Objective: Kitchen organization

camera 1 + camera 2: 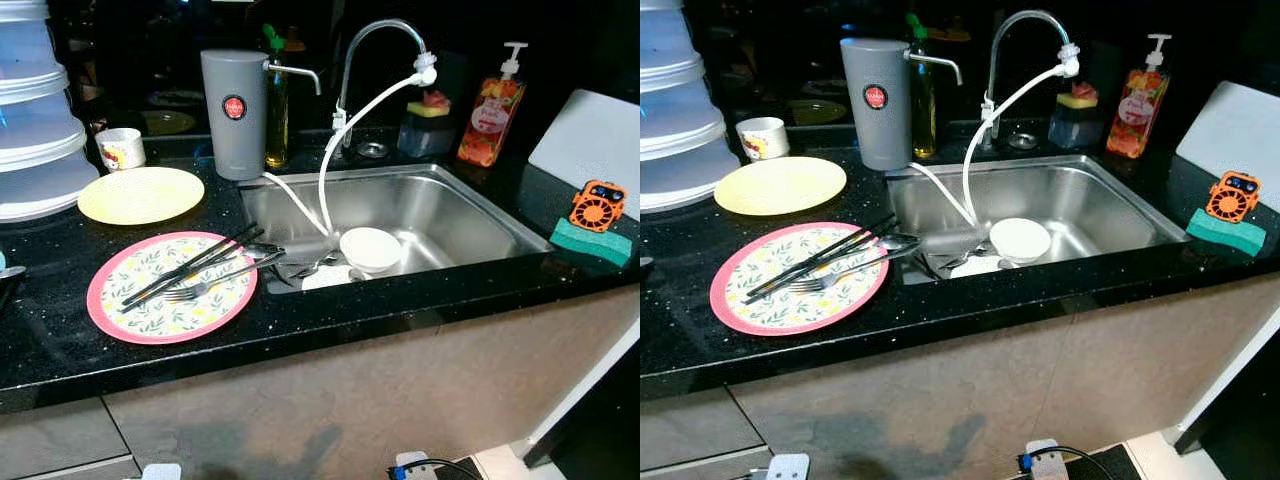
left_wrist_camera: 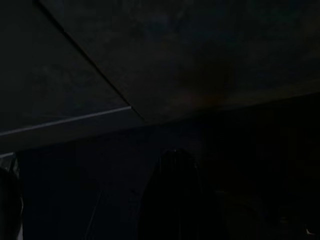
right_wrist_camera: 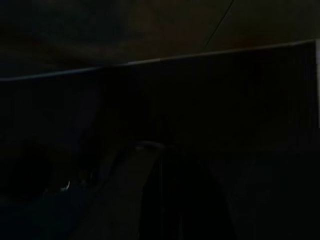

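Looking down at the black counter point(image 1: 330, 325), the robot seems to be at the very start of the tidy-up, with nothing picked up yet. Both wrist views are very dark, with a dim black finger shape low in each, so I cannot tell if the left gripper point(image 2: 175, 200) or the right gripper point(image 3: 175, 200) is open or closed. A pink flowery plate point(image 1: 170, 287) sits at the lower left of the frame, close to the front edge of the counter. Black chopsticks point(image 1: 190, 266) and a fork point(image 1: 215, 286) lie across it, with their ends poking over the rim toward the sink point(image 1: 450, 215). A yellow plate point(image 1: 140, 195) sits just behind it. Inside the sink, in the middle of the frame, a white bowl point(image 1: 370, 248) rests near more cutlery. My guess is the next move is to bring an arm up and reach for the things on the pink plate. The white hose point(image 1: 345, 140) hangs down into the sink and could get in the way. A sponge point(image 1: 590, 241) sits at the right edge. The front strip of counter is narrow, so there is little room there.
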Available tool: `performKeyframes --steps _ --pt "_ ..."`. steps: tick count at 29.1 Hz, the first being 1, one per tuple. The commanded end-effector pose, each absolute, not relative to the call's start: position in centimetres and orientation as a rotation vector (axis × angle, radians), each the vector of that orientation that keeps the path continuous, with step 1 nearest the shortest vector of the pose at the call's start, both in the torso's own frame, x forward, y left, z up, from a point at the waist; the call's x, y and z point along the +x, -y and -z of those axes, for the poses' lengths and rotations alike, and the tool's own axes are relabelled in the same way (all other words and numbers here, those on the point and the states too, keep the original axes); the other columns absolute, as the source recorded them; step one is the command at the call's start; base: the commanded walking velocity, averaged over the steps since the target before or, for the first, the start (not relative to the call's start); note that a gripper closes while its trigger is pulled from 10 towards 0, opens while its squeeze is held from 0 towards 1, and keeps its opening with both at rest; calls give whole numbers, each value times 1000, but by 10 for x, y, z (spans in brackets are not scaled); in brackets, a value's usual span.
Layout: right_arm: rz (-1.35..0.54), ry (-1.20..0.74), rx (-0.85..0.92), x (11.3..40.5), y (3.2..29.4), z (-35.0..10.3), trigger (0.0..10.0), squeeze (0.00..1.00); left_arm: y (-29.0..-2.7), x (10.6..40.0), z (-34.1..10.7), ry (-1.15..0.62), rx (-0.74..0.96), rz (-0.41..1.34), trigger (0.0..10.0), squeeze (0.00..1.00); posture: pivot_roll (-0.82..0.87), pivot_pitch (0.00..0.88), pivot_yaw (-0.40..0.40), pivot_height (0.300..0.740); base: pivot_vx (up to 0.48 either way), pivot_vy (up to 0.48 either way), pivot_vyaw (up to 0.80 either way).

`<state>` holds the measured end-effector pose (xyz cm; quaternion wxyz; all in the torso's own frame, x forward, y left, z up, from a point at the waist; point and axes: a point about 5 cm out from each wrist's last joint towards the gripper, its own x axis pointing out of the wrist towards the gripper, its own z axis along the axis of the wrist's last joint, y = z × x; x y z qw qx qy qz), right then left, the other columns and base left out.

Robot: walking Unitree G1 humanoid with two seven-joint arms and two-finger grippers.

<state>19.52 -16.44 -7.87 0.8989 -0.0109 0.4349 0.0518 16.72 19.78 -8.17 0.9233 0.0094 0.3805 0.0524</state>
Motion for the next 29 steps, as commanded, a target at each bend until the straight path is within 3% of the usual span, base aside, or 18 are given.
performKeyframes --steps 1,4,17,29 --pt "-95 -871 -23 198 167 76 10000 0 -199 163 84 -802 18 -123 10000 0 27 18 -39 740 0 0 0" --pt "-64 -871 -127 193 177 78 10000 0 -196 167 81 -773 30 -85 10000 0 22 25 -16 740 0 0 0" --pt "62 -768 51 204 191 68 10000 0 -203 184 66 -626 77 -97 10000 0 13 22 -15 740 0 0 0" --pt "43 -717 -28 215 188 61 10000 0 -187 187 67 -623 18 -61 10000 0 29 12 -16 740 0 0 0"
